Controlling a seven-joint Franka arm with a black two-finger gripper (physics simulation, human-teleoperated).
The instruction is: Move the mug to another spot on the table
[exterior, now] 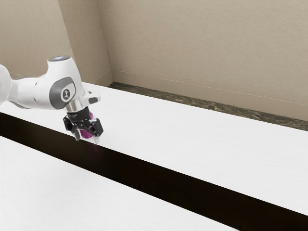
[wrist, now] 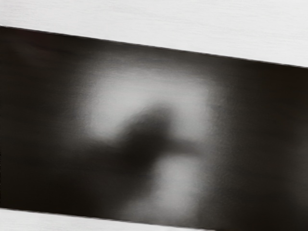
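Exterior view: the pincer (exterior: 87, 139) is seen open and empty near a small magenta mug (exterior: 85, 131), with no finger pressed to it; the mug is behind the hand. Whether its base is clear of the table cannot be told. Directly below the pincer lies a dark band (exterior: 168, 180) crossing the white top.

The step in hand is judged to be the reach for the mug. The mug is best carried upright and raised only slightly, with a firm grip and slow, level travel. A spot on the white surface well away from the pincer should be chosen, and the mug set flat before the fingers are spread.

Counted: one mug, one pincer, one arm (exterior: 43, 91), one table, one dark band.
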